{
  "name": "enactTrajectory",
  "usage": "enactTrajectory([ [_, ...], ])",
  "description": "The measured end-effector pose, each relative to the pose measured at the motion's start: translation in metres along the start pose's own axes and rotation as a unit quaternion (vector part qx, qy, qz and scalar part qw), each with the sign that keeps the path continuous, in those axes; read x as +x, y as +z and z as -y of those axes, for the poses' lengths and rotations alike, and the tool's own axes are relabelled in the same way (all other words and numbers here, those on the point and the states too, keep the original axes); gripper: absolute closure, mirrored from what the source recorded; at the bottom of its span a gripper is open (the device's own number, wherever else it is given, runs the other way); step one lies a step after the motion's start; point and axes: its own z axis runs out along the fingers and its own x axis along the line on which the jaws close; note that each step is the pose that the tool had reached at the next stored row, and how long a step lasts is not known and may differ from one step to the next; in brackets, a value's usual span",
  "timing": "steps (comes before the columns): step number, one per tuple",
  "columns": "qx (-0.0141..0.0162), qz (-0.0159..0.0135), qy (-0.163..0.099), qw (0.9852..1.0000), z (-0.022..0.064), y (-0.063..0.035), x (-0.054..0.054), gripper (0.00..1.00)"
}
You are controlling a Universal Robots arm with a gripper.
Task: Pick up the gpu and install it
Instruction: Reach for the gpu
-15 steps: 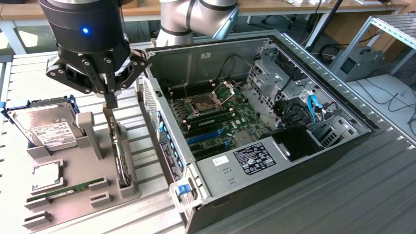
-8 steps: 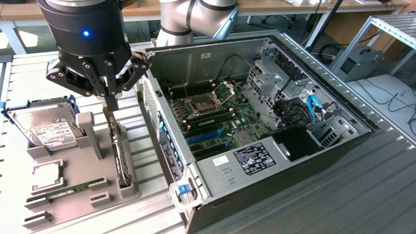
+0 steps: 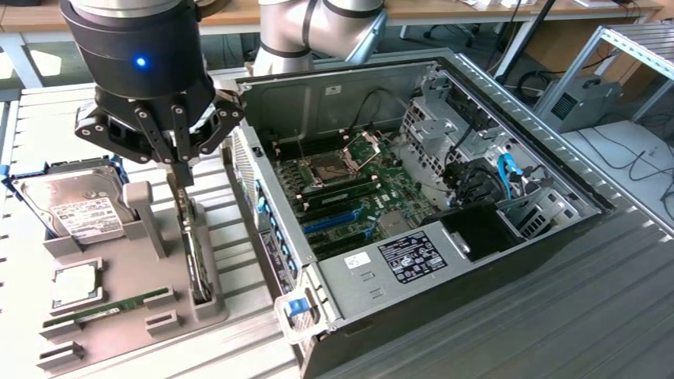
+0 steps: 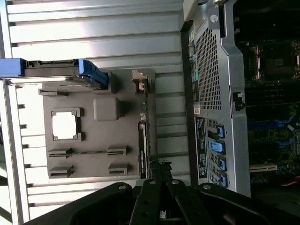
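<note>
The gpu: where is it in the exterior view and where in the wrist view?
Exterior view: gpu stands on edge in the grey holder, on its side nearest the computer case.
Wrist view: gpu in that same slot, beside the computer case.
Shared landmark: the grey holder.

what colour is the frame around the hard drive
Blue; the frame shows best in the wrist view.

One gripper (image 3: 183, 180), one gpu (image 3: 194, 253), one hard drive (image 3: 74, 207), one memory stick (image 3: 121, 302), one square processor chip (image 3: 76, 284), one grey holder tray (image 3: 121, 264) and one open computer case (image 3: 305, 99) share one ribbed metal table (image 3: 579, 316).
</note>
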Motion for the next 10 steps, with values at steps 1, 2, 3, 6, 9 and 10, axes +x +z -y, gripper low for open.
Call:
enactTrajectory([
  [1, 0.0001, 0.0000, 0.000, 1.0000, 0.0008, 0.0000, 0.000, 0.89],
  [2, 0.0002, 0.0000, 0.000, 1.0000, 0.0017, -0.0001, 0.000, 0.89],
  [3, 0.0003, 0.0000, 0.000, 1.0000, 0.0026, -0.0001, 0.000, 0.89],
  [6, 0.0010, 0.0000, 0.000, 1.0000, 0.0111, -0.0003, -0.001, 0.89],
  [9, 0.0029, 0.0002, 0.000, 1.0000, 0.0314, -0.0007, -0.002, 0.89],
  [10, 0.0034, 0.0002, 0.000, 1.0000, 0.0343, -0.0008, -0.003, 0.89],
])
